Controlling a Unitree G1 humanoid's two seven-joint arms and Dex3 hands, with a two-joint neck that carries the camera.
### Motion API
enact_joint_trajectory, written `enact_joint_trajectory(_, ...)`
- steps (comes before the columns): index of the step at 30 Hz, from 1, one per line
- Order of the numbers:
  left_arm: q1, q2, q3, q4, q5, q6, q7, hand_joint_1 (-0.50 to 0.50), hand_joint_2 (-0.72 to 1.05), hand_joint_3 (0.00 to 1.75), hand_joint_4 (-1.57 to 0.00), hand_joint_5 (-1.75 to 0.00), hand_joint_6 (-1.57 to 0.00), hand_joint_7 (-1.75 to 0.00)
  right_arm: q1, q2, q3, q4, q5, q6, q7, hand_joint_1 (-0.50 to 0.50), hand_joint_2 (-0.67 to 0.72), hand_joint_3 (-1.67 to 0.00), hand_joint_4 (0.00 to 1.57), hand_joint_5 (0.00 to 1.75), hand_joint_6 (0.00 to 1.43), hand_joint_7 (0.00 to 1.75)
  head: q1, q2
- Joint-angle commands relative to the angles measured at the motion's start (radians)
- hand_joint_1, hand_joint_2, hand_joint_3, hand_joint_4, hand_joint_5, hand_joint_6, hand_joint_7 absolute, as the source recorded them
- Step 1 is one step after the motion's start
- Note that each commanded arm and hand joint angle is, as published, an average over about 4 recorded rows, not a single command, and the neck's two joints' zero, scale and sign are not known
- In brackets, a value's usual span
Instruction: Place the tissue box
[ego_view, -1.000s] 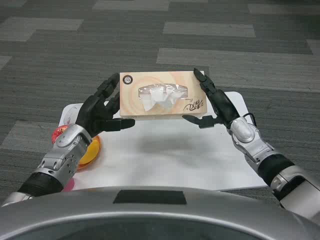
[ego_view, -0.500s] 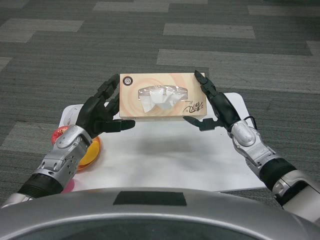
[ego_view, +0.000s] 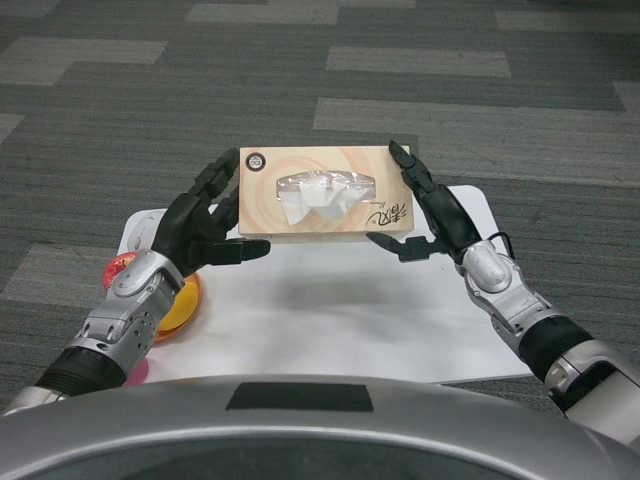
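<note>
Box (ego_view: 325, 192) held up over the far part of the table (ego_view: 330, 310), squeezed at both short ends: left hand (ego_view: 200, 225) on one, right hand (ego_view: 430, 215) on the other, fingers pressed flat against it. Looks light. Thin card, smooth, easy to dent or slip. Best held by the ends. Soft tissue poking out on top.

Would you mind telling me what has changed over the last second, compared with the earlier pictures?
Very little. The right hand and its forearm shifted slightly, and the tissue box settled a touch lower. Since half a second ago nothing visibly moved. Both hands still hold the box by its ends above the white table, the left hand on the left end, and the orange dish stays by the left forearm.
</note>
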Motion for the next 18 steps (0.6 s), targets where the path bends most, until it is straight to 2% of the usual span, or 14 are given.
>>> enact_joint_trajectory(1, -0.017, -0.032, -0.032, -0.036, 0.009, 0.002, -0.033, 0.5, 0.96, 0.17, 0.0, 0.0, 0.0, 0.0, -0.001, 0.037, 0.021, -0.039, -0.017, -0.035, 0.036, -0.46, -0.54, -0.71, 0.0, 0.58, 0.0, 0.0, 0.002, 0.0)
enact_joint_trajectory(8, -0.017, -0.032, -0.033, -0.021, 0.009, 0.005, -0.032, 0.5, 0.96, 0.13, 0.0, 0.0, 0.0, 0.0, 0.012, 0.034, 0.02, -0.039, -0.018, -0.035, 0.036, -0.46, -0.54, -0.71, 0.0, 0.58, 0.0, 0.0, 0.001, 0.001)
enact_joint_trajectory(18, -0.017, -0.032, -0.046, 0.013, 0.009, 0.014, -0.034, 0.5, 0.96, 0.17, 0.0, 0.0, 0.0, 0.0, 0.037, 0.023, 0.015, -0.026, -0.015, -0.035, 0.037, -0.46, -0.54, -0.71, 0.0, 0.58, 0.0, 0.0, 0.001, -0.001)
